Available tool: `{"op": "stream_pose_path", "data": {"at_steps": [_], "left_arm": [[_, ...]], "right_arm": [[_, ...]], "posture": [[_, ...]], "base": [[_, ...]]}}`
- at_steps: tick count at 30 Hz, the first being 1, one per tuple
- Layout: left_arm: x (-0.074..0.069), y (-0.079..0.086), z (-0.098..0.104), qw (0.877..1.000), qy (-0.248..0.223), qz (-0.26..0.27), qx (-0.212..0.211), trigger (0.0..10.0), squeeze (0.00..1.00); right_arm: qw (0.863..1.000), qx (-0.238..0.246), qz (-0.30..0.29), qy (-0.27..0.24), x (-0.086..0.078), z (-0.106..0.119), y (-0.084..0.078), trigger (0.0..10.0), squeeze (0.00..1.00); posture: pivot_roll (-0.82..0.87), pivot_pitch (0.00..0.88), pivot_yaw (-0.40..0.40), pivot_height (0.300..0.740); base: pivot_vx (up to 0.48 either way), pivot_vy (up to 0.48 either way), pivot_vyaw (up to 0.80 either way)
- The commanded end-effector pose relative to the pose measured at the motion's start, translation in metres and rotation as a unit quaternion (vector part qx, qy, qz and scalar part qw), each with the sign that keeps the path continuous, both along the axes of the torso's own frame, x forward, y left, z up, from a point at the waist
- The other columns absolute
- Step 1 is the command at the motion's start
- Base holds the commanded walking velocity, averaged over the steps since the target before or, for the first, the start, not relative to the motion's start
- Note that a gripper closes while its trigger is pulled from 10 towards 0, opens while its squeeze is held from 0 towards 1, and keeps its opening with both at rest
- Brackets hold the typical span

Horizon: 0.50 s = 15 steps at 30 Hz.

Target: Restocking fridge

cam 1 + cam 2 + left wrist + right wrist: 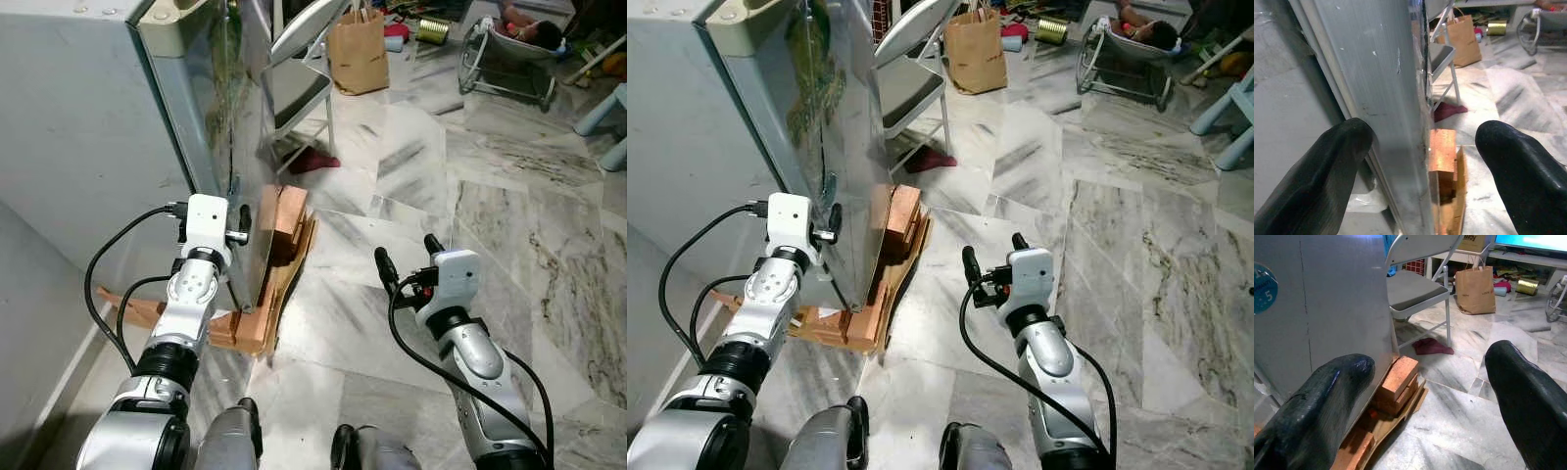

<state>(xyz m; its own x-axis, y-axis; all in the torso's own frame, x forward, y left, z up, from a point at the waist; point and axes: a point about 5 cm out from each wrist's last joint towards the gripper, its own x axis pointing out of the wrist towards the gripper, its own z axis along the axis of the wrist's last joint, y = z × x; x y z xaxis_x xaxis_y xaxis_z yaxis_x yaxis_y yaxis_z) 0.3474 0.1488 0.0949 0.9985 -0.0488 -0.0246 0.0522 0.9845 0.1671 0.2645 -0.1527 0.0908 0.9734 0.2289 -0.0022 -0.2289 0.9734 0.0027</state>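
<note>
On the robot's left, the fridge [206,108] stands upright on bricks [901,223] and cardboard, long axis vertical, its door edge facing the robot. The left end effector [1422,166] is spread wide, straddling that edge, one finger [1327,171] on each side. The right end effector [407,257] hovers wide open and empty above the marble floor [490,215].

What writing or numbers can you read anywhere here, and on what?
"5": on the round blue sticker on the fridge; smaller letters above it are cut off and blurred.
"way": end of a word on a box, the rest cut off.
Print on the paper bag: too small to read.
</note>
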Motion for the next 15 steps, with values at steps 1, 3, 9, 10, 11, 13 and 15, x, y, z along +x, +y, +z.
{"op": "stream_pose_path", "data": {"at_steps": [1, 3, 9, 10, 11, 13, 15], "left_arm": [[0.004, 0.000, 0.004, 1.000, -0.005, 0.006, 0.007, 10.0, 0.00], [0.006, 0.001, 0.007, 1.000, -0.006, 0.004, 0.002, 10.0, 0.00], [0.016, -0.019, 0.022, 0.999, -0.020, -0.047, 0.009, 10.0, 0.00], [0.022, -0.037, 0.033, 0.996, -0.033, -0.086, 0.013, 10.0, 0.00], [0.022, -0.037, 0.033, 0.996, -0.033, -0.086, 0.013, 10.0, 0.00], [0.024, -0.073, 0.049, 0.986, -0.052, -0.157, 0.012, 10.0, 0.00], [0.017, -0.109, 0.061, 0.971, -0.074, -0.229, 0.009, 10.0, 0.00]], "right_arm": [[1.000, -0.002, -0.009, 0.003, -0.002, 0.001, -0.004, 10.0, 0.00], [1.000, -0.003, -0.009, 0.004, -0.003, 0.000, -0.006, 10.0, 0.00], [0.997, -0.038, 0.008, 0.071, -0.015, -0.025, -0.014, 10.0, 0.00], [0.992, -0.058, 0.013, 0.115, -0.023, -0.042, -0.020, 10.0, 0.00], [0.992, -0.058, 0.013, 0.115, -0.023, -0.042, -0.020, 10.0, 0.00], [0.984, -0.079, 0.027, 0.154, -0.030, -0.056, -0.023, 10.0, 0.00], [0.982, -0.075, 0.038, 0.166, -0.034, -0.059, -0.021, 10.0, 0.00]], "posture": [[0.05, 0.124, -0.075, 0.740], [0.05, 0.124, -0.076, 0.740], [0.05, 0.121, -0.079, 0.740], [0.05, 0.119, -0.079, 0.740], [0.05, 0.119, -0.079, 0.740], [0.05, 0.114, -0.076, 0.740], [0.05, 0.110, -0.072, 0.740]], "base": [[0.000, 0.000, 0.00], [0.000, 0.000, 0.00], [0.000, 0.000, 0.00], [0.000, 0.000, 0.00], [0.000, 0.000, 0.00], [0.000, 0.000, 0.00], [0.000, 0.000, 0.00]]}}
